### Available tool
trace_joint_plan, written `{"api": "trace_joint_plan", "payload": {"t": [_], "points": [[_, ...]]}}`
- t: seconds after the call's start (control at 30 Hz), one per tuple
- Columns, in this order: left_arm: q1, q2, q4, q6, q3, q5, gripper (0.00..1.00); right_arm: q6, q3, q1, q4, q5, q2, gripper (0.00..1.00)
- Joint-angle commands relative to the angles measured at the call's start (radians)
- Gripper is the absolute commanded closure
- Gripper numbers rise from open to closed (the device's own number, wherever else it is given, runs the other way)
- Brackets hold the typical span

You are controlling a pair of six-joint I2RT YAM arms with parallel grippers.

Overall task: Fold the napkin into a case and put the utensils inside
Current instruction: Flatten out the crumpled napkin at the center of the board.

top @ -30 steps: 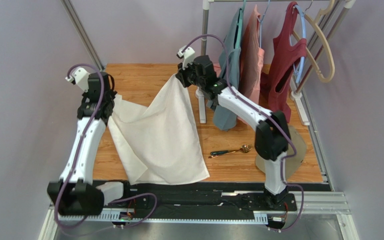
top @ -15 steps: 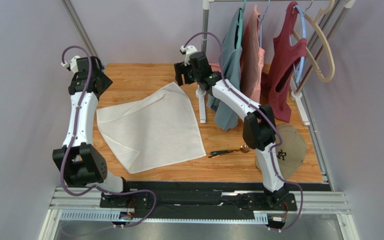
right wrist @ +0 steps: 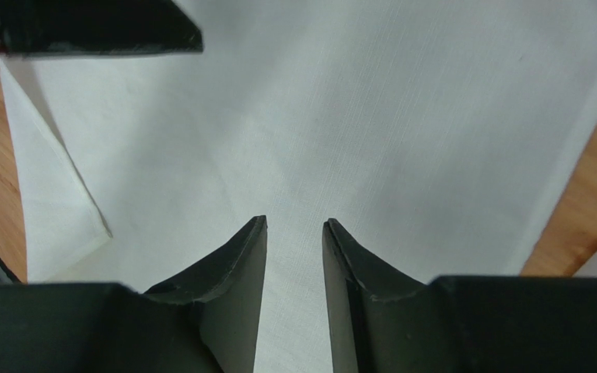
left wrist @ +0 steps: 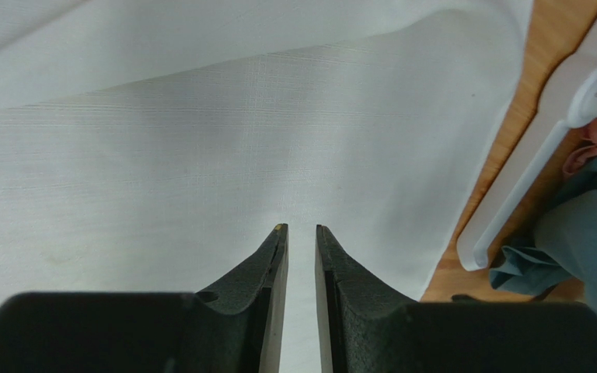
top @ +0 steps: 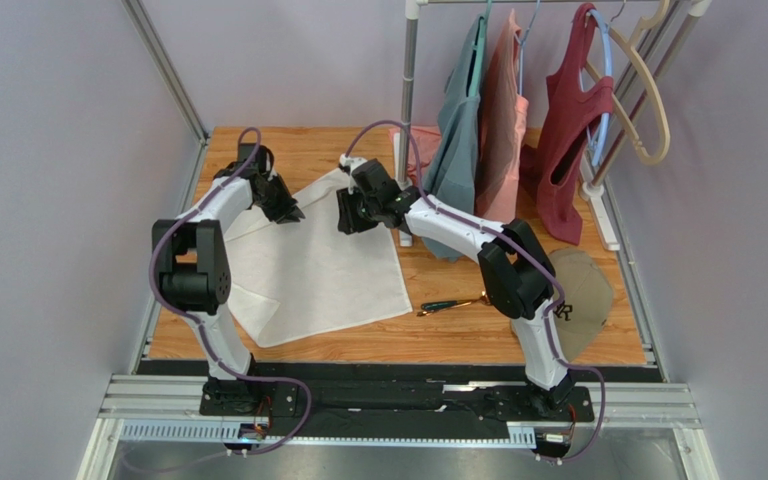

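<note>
The white napkin (top: 308,265) lies spread flat on the wooden table, with a fold along its left edge. My left gripper (top: 283,208) hovers over its far left part, jaws a narrow gap apart and empty; in the left wrist view (left wrist: 299,227) only napkin (left wrist: 200,140) shows between them. My right gripper (top: 348,213) hovers over the far right corner, slightly open and empty, above the napkin (right wrist: 356,116) in its wrist view (right wrist: 294,221). The utensils (top: 455,302), dark-handled with a gold head, lie on the wood right of the napkin.
A clothes rack (top: 406,110) with hanging garments (top: 503,110) stands at the back right; its white foot (left wrist: 511,194) lies close to the napkin's edge. A beige cap (top: 583,290) sits at the right. The left gripper's finger (right wrist: 84,27) shows in the right wrist view.
Both grippers let go of the lifted napkin, which dropped flat on the table. Both arms then swung inward and down over its far edge.
</note>
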Motion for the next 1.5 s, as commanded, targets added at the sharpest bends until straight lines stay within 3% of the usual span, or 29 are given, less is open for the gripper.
{"api": "trace_joint_plan", "payload": {"t": [0.0, 0.23, 0.53, 0.63, 0.73, 0.77, 0.83, 0.93, 0.97, 1.07, 1.17, 1.33, 1.47], "points": [[-0.026, 0.129, 0.062, -0.025, 0.119, 0.064, 0.74, 0.078, -0.116, 0.022, 0.012, -0.023, -0.094, 0.68], [-0.034, 0.265, 0.053, -0.042, 0.228, -0.023, 0.74, 0.126, -0.326, 0.039, 0.080, -0.073, -0.113, 0.75], [-0.024, 0.483, -0.082, 0.010, 0.542, -0.071, 0.72, 0.167, -0.429, 0.040, 0.105, -0.041, -0.100, 0.76], [-0.021, 0.580, -0.130, 0.050, 0.684, -0.108, 0.72, 0.169, -0.423, 0.039, 0.102, -0.049, -0.085, 0.76], [-0.006, 0.707, -0.229, 0.103, 0.942, -0.126, 0.70, 0.166, -0.413, 0.037, 0.092, -0.063, -0.076, 0.76], [-0.004, 0.762, -0.310, 0.143, 1.105, -0.126, 0.69, 0.166, -0.417, 0.039, 0.094, -0.066, -0.076, 0.75], [-0.006, 0.772, -0.387, 0.186, 1.211, -0.163, 0.64, 0.158, -0.417, 0.037, 0.083, -0.064, -0.083, 0.75], [-0.006, 0.593, -0.397, 0.219, 1.040, -0.226, 0.55, 0.146, -0.426, 0.037, 0.075, -0.047, -0.097, 0.75], [-0.006, 0.452, -0.351, 0.202, 0.852, -0.237, 0.55, 0.144, -0.426, 0.037, 0.071, -0.044, -0.099, 0.75], [0.064, 0.188, -0.248, 0.124, 0.487, -0.237, 0.55, 0.149, -0.426, 0.036, 0.060, -0.047, -0.100, 0.75], [0.156, 0.024, -0.225, 0.067, 0.272, -0.177, 0.54, 0.155, -0.427, 0.036, 0.065, -0.070, -0.097, 0.75], [0.308, -0.099, -0.204, -0.045, 0.114, -0.123, 0.53, 0.156, -0.446, 0.034, 0.091, -0.096, -0.103, 0.74], [0.364, -0.086, -0.136, -0.203, 0.030, -0.010, 0.46, 0.152, -0.453, 0.036, 0.100, -0.112, -0.106, 0.74]]}}
